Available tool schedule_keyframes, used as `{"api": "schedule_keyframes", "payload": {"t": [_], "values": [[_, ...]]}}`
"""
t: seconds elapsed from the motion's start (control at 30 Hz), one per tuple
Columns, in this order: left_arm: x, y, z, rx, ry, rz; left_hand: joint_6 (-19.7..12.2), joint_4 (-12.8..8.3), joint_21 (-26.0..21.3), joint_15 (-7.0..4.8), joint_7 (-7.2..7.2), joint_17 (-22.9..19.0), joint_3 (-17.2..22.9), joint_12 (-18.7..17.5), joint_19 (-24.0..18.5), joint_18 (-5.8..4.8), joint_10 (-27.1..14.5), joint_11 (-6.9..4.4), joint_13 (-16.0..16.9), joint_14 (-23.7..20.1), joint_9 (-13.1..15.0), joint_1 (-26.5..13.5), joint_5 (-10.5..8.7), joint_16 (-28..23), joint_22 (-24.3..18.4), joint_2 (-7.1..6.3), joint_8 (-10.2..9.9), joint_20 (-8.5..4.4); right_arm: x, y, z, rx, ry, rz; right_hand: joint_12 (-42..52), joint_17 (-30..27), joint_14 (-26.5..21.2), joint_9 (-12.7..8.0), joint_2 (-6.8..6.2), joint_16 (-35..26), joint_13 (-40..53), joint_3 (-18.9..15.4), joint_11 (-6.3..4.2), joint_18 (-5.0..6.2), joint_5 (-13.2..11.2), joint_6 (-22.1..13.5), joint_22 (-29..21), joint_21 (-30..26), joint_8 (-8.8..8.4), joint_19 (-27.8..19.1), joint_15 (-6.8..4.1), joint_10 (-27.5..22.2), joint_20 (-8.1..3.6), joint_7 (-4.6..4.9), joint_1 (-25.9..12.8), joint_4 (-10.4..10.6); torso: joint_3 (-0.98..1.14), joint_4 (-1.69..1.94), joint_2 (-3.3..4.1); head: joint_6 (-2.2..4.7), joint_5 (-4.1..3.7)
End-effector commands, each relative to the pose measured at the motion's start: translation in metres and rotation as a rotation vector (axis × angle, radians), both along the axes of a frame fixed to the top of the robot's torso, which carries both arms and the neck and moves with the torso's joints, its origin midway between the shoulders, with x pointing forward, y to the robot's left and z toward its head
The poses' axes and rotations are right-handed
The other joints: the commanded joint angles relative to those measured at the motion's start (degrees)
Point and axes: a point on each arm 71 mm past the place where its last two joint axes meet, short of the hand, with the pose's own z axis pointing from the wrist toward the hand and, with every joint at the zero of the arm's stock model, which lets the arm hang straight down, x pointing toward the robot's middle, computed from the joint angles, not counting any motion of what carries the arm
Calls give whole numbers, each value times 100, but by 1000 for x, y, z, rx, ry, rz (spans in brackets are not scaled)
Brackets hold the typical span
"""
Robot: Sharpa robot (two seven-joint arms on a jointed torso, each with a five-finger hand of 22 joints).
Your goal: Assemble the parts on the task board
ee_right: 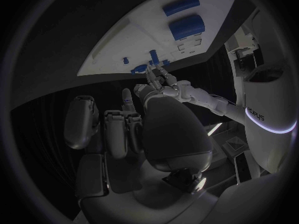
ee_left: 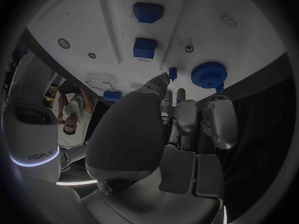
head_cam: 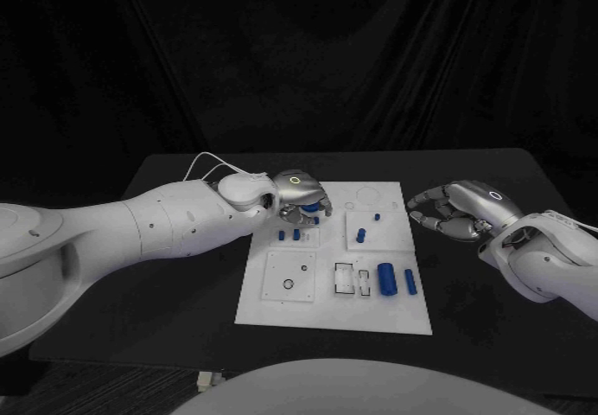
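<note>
- The task board (head_cam: 334, 313) lay in the middle of the black counter (head_cam: 499, 328); near its front edge stood two blue cylinders (head_cam: 388, 279), upright or lying I could not tell.
- Further back, small blue pegs (head_cam: 360, 233) sat on the board.
- The right hand (head_cam: 445, 210) hovered beside the board's right edge, fingers curled, holding nothing.
- At the far left corner, the left hand (head_cam: 301, 197) hung over a blue gear (ee_left: 209, 74), fingers apart, not gripping it.
- For a good grasp, it probably had to descend straight and close evenly round the gear's rim.
</note>
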Motion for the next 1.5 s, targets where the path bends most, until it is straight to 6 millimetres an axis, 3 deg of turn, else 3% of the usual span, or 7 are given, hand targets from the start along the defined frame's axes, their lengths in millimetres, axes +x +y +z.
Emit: {"api": "schedule_keyframes", "payload": {"t": [0.03,0.73,0.9,1.13,1.4,1.5], "values": [[1,-2,-3,15,14,-2,71,-3,28,-11,27,-26,59,15,29,-91,88,-7,-4,26,-2,-79,14,18,1002,-25,6,-7,0,-1,-1,-4,7,-8,-18,1311,548,-3,-54,10,1463,30,22,48,21,42,957,-39,28,30,0,572,5,10,-7,6,0,1,2,-1,8],[4,-5,-12,31,29,6,552,-100,117,-114,254,-171,315,-47,63,-106,555,-168,-48,20,68,-216,-75,-4,1024,-30,186,-54,0,0,-2,-6,10,-9,-20,1305,546,-4,-52,3,1459,33,23,49,24,41,955,-46,27,28,1,569,6,10,-8,7,1,1,-1,-1,1],[4,-6,-15,27,25,8,724,-153,103,-162,261,-313,408,-80,52,-105,844,-215,-62,-32,114,-224,-77,-76,1020,17,251,-74,0,0,-1,-5,10,-9,-20,1305,546,-4,-52,3,1459,33,23,49,24,41,955,-46,27,28,1,569,6,10,-8,7,2,3,-1,-1,-9],[3,-4,-17,22,21,13,1034,-358,670,-212,292,-130,527,-253,317,-225,1589,-250,-103,184,192,-205,-51,62,1180,91,323,-104,0,-1,-1,-5,10,-10,-21,1303,546,-6,-48,1,1458,39,24,49,27,39,955,-48,25,27,2,568,6,11,-7,7,0,0,1,-1,-21],[-3,3,-12,-34,-29,-14,1272,-507,969,-231,313,-123,585,-508,450,-287,1933,-241,-157,289,229,-186,59,73,1261,111,353,-115,0,-2,-1,-4,11,-12,-21,1305,546,-7,-42,3,1459,47,25,49,31,40,955,-49,25,28,3,569,7,10,-3,4,-2,3,-1,-1,-38],[-8,7,-7,-66,-57,-21,1251,-510,1002,-241,312,-155,593,-640,464,-294,1950,-243,-196,307,212,-222,-23,52,1269,93,296,-116,-1,-3,-2,-4,12,-13,-21,1305,546,-7,-42,3,1459,47,25,49,31,40,955,-49,25,28,3,569,7,10,-3,4,-1,4,-3,-1,-65]]}}
